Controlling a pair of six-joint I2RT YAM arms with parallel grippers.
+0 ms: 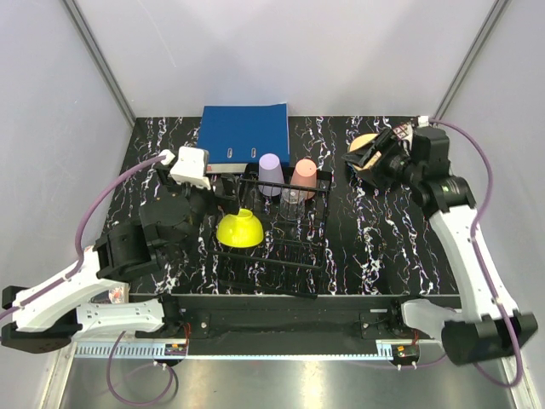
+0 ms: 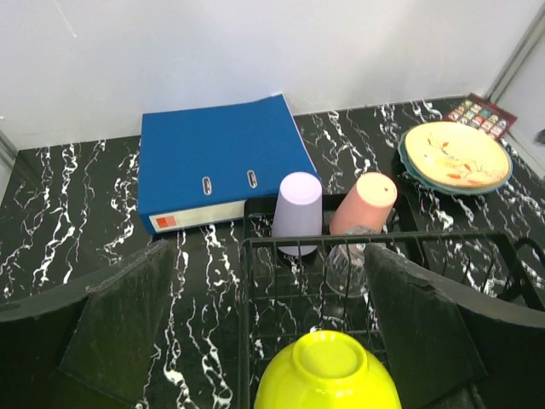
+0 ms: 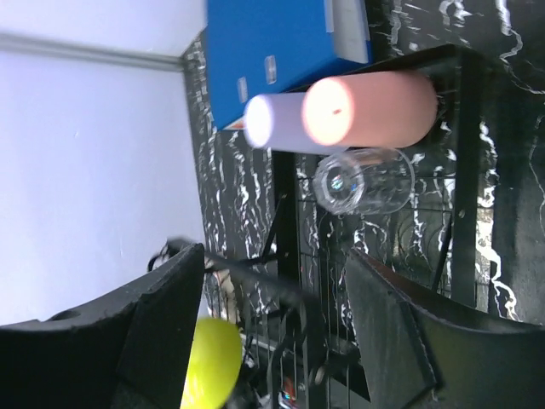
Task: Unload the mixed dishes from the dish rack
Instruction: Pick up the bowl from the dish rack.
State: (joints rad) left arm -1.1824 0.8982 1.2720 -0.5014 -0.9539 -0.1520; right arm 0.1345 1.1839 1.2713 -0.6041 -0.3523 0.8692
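Spread and empty: left end effector (image 2: 268,256), right end effector (image 3: 274,260); yellow bowl (image 2: 328,375) cropped at six o'clock, glass (image 2: 345,266) barely discernible.

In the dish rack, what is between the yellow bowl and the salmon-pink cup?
The clear glass stands between the yellow bowl and the salmon-pink cup; the left wrist view shows this faintly.

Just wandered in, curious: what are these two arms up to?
They are emptying the black dish rack. The plates already lie stacked on the table beside it. A yellow bowl, lilac cup, pink cup and glass sit in the rack. The left gripper hovers open by the bowl; the right gripper, also open, holds nothing.
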